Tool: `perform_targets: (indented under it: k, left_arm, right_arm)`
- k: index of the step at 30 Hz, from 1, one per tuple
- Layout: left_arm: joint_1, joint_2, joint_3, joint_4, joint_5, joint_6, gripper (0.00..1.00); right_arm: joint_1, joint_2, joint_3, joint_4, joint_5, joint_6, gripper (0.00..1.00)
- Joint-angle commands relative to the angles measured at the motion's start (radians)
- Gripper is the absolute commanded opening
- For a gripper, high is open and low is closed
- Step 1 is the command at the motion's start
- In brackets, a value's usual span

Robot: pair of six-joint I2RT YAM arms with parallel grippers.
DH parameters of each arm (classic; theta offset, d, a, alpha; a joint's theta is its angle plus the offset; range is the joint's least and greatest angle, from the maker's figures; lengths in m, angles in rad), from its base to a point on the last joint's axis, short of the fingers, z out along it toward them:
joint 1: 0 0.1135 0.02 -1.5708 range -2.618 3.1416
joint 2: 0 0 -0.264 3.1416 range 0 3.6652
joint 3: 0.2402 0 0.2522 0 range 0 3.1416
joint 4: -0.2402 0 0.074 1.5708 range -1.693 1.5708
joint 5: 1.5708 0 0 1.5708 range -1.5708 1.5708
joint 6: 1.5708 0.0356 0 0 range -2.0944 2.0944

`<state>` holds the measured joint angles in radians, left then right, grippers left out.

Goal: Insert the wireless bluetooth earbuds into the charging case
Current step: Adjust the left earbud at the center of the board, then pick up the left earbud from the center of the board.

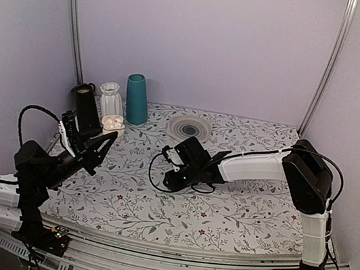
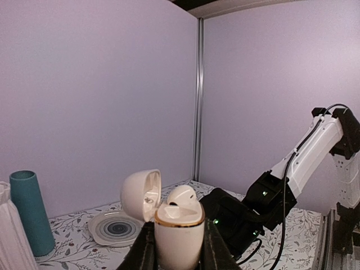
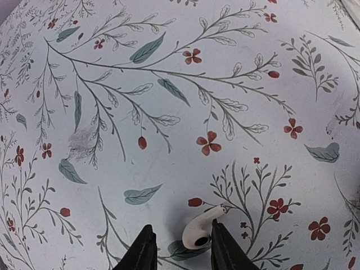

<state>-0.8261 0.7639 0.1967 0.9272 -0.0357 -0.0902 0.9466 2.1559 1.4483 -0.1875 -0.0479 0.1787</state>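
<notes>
The cream-white charging case (image 2: pixel 179 232) stands upright between my left gripper's (image 2: pixel 179 256) fingers, which are shut on its lower half. Its lid (image 2: pixel 140 194) is hinged open to the left, and one white earbud (image 2: pixel 181 197) sits part-way in a slot. In the top view the case (image 1: pixel 113 123) is held above the table's far left by the left gripper (image 1: pixel 106 135). A second white earbud (image 3: pixel 201 228) lies on the floral table between my right gripper's (image 3: pixel 180 250) open fingers, its stem against the right finger. The right gripper (image 1: pixel 172 175) is low at mid-table.
A teal vase (image 1: pixel 137 99), a ribbed white vase (image 1: pixel 110 99) and a dark vase (image 1: pixel 85 109) stand at the back left. A round ringed dish (image 1: pixel 189 127) lies at the back centre. The right arm's cable (image 1: pixel 153 172) loops on the table.
</notes>
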Motion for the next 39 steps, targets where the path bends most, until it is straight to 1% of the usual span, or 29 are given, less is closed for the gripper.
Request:
perform_targets:
  k: [1,8,14,17,23,35,39]
  left_arm:
    - [0.011,-0.009,0.025,0.004,0.001,-0.003,0.00]
    - [0.011,-0.004,0.023,0.007,0.001,-0.009,0.00]
    - [0.012,-0.002,0.023,0.006,0.004,-0.012,0.00]
    - [0.010,-0.005,0.021,0.003,0.003,-0.013,0.00]
    - [0.011,-0.007,0.017,0.002,0.002,-0.013,0.00]
    - [0.011,0.018,0.022,0.022,0.001,-0.013,0.00]
    - [0.011,0.024,0.022,0.028,-0.001,-0.013,0.00]
  right_arm:
    - [-0.004,-0.008,-0.004,-0.009,-0.032,0.049,0.33]
    - [0.003,-0.030,-0.020,-0.004,-0.070,0.105,0.33]
    - [0.012,-0.043,0.002,-0.025,-0.083,0.148,0.33]
    - [0.010,-0.066,0.012,-0.049,-0.044,0.165,0.34]
    - [-0.001,-0.063,0.073,-0.157,0.051,0.196,0.34]
    - [0.032,-0.006,0.162,-0.266,0.132,0.212,0.33]
    - [0.037,0.013,0.188,-0.293,0.134,0.275,0.33]
